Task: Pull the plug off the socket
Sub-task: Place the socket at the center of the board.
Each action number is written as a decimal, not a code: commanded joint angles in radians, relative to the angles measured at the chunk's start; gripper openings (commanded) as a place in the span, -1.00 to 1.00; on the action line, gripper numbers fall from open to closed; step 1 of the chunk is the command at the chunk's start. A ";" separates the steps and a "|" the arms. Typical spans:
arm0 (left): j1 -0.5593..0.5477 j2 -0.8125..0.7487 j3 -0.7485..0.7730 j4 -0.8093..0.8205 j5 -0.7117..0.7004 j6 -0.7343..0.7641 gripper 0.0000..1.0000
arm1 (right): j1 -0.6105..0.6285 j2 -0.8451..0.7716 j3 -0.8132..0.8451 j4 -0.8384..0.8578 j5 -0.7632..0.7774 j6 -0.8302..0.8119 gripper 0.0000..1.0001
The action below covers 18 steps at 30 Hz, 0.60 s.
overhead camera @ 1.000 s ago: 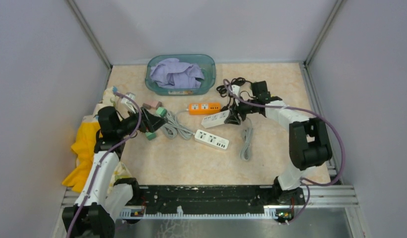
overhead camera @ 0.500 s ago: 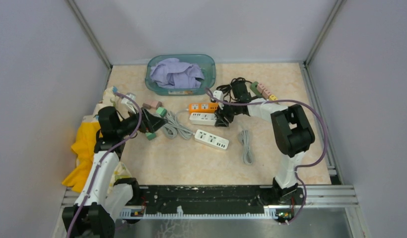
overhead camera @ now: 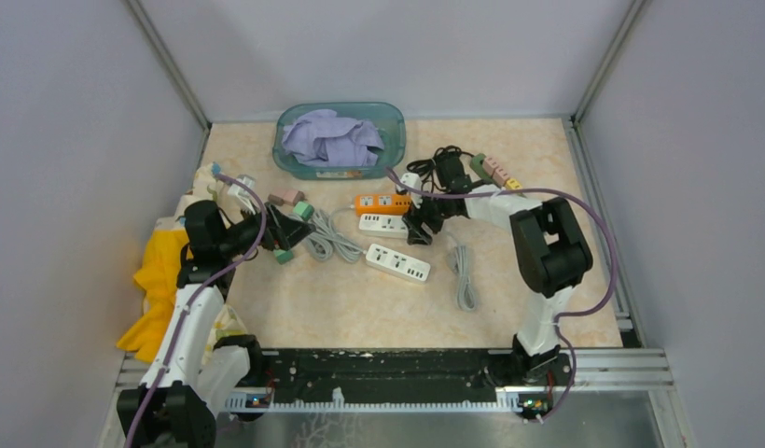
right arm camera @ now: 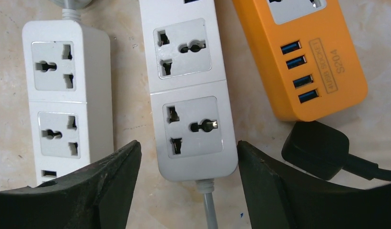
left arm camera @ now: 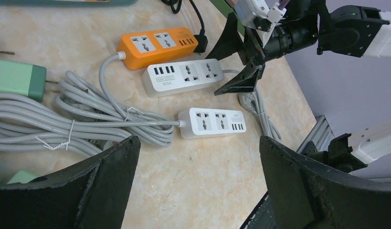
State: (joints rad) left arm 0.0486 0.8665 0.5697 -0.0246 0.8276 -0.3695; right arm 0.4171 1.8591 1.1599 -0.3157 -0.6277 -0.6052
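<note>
On the table, three power strips, one black plug; left tool and right tool both apart.

Matt black plastic plug, smooth marbled table

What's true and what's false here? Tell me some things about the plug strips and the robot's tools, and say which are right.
1. Three strips lie on the table: the orange strip, the middle strip and the near strip. True.
2. The right tool has its fingers either side of the orange strip. False: they are either side of the middle strip's end.
3. The left tool is open and empty. True.
4. A plug sits in the middle strip. False: its sockets are empty, and a black plug lies on the table by the orange strip.
5. The bin holds a yellow cloth. False: it holds a purple cloth.
</note>
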 commanded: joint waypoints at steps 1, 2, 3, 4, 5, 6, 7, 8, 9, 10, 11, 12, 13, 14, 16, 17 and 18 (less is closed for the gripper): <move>0.008 -0.016 0.018 0.006 0.013 0.013 1.00 | 0.002 -0.119 0.046 -0.063 -0.038 0.000 0.48; 0.007 -0.016 0.018 0.006 0.014 0.012 1.00 | -0.003 -0.137 0.048 -0.081 -0.059 -0.012 0.49; 0.007 -0.016 0.018 0.007 0.014 0.013 1.00 | -0.011 -0.158 0.045 -0.090 -0.084 -0.014 0.49; 0.007 -0.016 0.018 0.008 0.014 0.013 1.00 | -0.021 -0.180 0.038 -0.093 -0.111 -0.016 0.49; 0.008 -0.016 0.018 0.008 0.014 0.014 1.00 | -0.035 -0.195 0.029 -0.093 -0.146 -0.016 0.50; 0.008 -0.015 0.018 0.008 0.016 0.013 1.00 | -0.048 -0.236 0.021 -0.093 -0.178 -0.016 0.51; 0.009 -0.015 0.018 0.010 0.017 0.012 1.00 | -0.067 -0.256 0.012 -0.093 -0.204 -0.016 0.51; 0.008 -0.017 0.018 0.009 0.018 0.012 1.00 | -0.087 -0.276 0.001 -0.088 -0.234 -0.014 0.51; 0.008 -0.016 0.018 0.009 0.018 0.011 1.00 | -0.108 -0.292 -0.009 -0.081 -0.262 -0.008 0.51; 0.010 -0.016 0.018 0.009 0.018 0.010 1.00 | -0.129 -0.311 -0.022 -0.074 -0.286 -0.001 0.51; 0.010 -0.016 0.018 0.009 0.018 0.010 1.00 | -0.150 -0.328 -0.036 -0.060 -0.305 0.009 0.52; 0.010 -0.017 0.018 0.010 0.019 0.011 1.00 | -0.170 -0.344 -0.052 -0.042 -0.320 0.022 0.52; 0.010 -0.016 0.018 0.012 0.018 0.011 1.00 | -0.190 -0.362 -0.067 -0.022 -0.333 0.033 0.53; 0.011 -0.015 0.018 0.011 0.019 0.008 1.00 | -0.210 -0.378 -0.081 -0.001 -0.341 0.050 0.53; 0.011 -0.016 0.017 0.011 0.020 0.010 1.00 | -0.254 -0.407 -0.110 0.064 -0.357 0.095 0.53; 0.011 -0.015 0.017 0.011 0.020 0.010 1.00 | -0.279 -0.421 -0.122 0.094 -0.362 0.122 0.53; 0.011 -0.016 0.016 0.011 0.020 0.010 1.00 | -0.306 -0.434 -0.134 0.124 -0.366 0.154 0.53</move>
State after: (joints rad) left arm 0.0544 0.8646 0.5697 -0.0246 0.8280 -0.3695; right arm 0.1795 1.4879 1.0657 -0.3283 -0.9112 -0.5541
